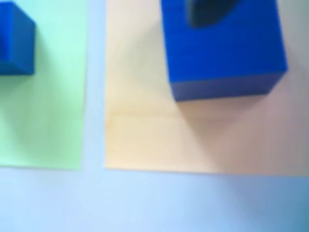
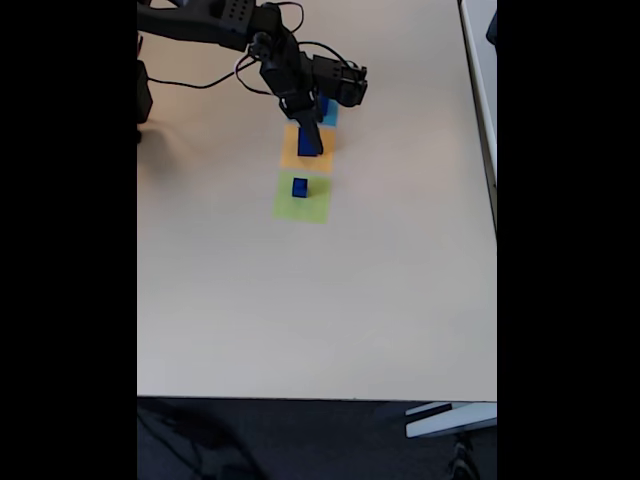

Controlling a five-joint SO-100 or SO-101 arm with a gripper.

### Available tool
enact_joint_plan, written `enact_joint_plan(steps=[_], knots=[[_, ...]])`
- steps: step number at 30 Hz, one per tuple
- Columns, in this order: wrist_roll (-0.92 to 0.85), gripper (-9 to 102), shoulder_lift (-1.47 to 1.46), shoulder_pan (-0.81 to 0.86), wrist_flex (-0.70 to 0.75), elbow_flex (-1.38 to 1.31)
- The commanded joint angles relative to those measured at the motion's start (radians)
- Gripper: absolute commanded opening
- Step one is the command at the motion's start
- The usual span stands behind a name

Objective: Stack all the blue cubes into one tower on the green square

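Note:
In the wrist view a large blue cube [image 1: 224, 53] sits on the orange square [image 1: 145, 135], blurred and close. One dark fingertip [image 1: 207, 12] overlaps its top edge. A smaller blue cube [image 1: 14, 43] rests on the green square [image 1: 43, 121] at the left. In the fixed view my gripper [image 2: 310, 140] points down over the orange square [image 2: 292, 155], right at a blue cube [image 2: 313, 148]. The small cube [image 2: 300, 187] stands on the green square [image 2: 305, 207]. Another blue cube [image 2: 323, 104] shows on the light-blue square [image 2: 330, 118], partly hidden by the arm. The jaws' spacing is hidden.
The three flat squares lie in a row near the table's far middle in the fixed view. The arm [image 2: 230, 20] and its cables reach in from the upper left. Bare beige tabletop [image 2: 320, 300] spreads toward the near edge.

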Motion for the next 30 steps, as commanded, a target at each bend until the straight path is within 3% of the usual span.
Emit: enact_joint_plan(steps=[1,10,18,30], knots=[[-0.029,34,0.081,0.04,0.009,-0.038],[-0.066,33,0.077,0.104,-0.014,0.032],[-0.086,29,0.072,0.129,-0.158,0.137],[-0.103,29,0.066,0.15,-0.229,0.181]])
